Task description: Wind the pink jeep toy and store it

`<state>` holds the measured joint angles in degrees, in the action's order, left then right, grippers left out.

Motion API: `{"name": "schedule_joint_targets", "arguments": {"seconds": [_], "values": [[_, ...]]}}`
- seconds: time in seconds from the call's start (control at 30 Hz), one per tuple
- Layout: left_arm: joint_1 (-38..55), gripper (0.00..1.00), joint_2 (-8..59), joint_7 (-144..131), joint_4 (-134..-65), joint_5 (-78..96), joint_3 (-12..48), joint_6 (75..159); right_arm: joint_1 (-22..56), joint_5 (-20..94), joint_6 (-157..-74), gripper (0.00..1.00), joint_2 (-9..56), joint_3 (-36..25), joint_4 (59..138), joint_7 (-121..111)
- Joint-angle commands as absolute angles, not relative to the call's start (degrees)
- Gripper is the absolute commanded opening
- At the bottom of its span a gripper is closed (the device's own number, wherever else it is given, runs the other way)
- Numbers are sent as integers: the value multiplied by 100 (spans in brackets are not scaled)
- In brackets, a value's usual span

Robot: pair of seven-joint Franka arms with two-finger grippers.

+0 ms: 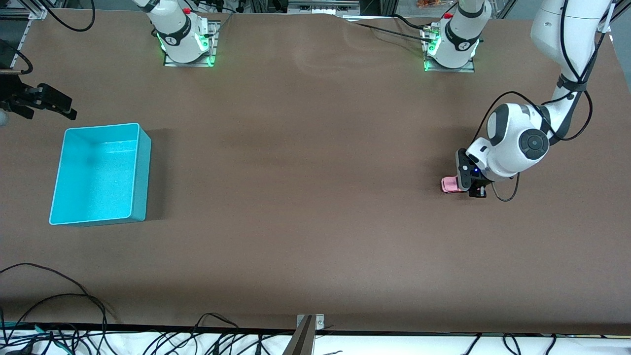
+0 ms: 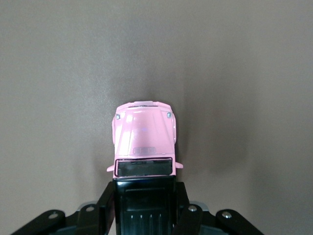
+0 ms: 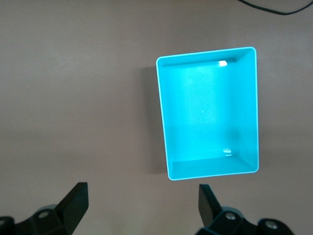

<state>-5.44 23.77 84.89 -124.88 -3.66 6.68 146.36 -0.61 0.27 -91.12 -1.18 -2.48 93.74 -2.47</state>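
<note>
**Step in hand: grip on jeep, prior to winding (judged).**

1. Status. The pink jeep toy (image 1: 449, 184) sits on the brown table (image 1: 305, 197) toward the left arm's end, at approx. 3 o'clock in the front view. The left gripper (image 1: 472, 186) is down on it; in the left wrist view the fingers (image 2: 108, 205) are clamped on the black roof section, w/ the pink hood (image 2: 145, 132) projecting at 12 o'clock from the jaws. Wheels appear to be on the table; cannot confirm.

2. The right gripper (image 1: 47, 101) hangs at approx. 9 o'clock in the front view, over the table edge just beside the turquoise bin (image 1: 143, 167), jaws spread wide, holding nothing. The arm waits. Its wrist cam looks down on the bin (image 3: 166, 122), which is empty.

3. Procedure (advice).
- Keep grip square on the cab sides; a skewed hold will likely yaw the jeep during pull-back.
- For winding, keep wheels pressed on the table and drag straight along the body axis. Light downward load only; too much may stall the wheels, too little lets them skid.
- Do not lift until wound.
- Bin is well apart, toward the right arm's end: plan a long carry or a handover.
</note>
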Motion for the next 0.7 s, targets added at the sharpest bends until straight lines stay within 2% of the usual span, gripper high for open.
{"name": "schedule_joint_targets", "arguments": {"seconds": [0.0,0.17,0.4,0.67], "values": [[-536,6,2522,8587,-12357,-475,668,14651,-70,123,-9000,100,-123,-255,9272,-237],[-580,1,2636,8587,-12357,-483,659,14590,-70,132,-8991,100,-123,-246,9272,-246],[-615,1,2689,8973,-12296,-492,484,14581,-70,132,-9000,100,-123,-246,9272,-237],[-1027,1,3146,9676,-11980,-527,202,14590,-70,132,-9000,100,-123,-246,9272,-237]]}}
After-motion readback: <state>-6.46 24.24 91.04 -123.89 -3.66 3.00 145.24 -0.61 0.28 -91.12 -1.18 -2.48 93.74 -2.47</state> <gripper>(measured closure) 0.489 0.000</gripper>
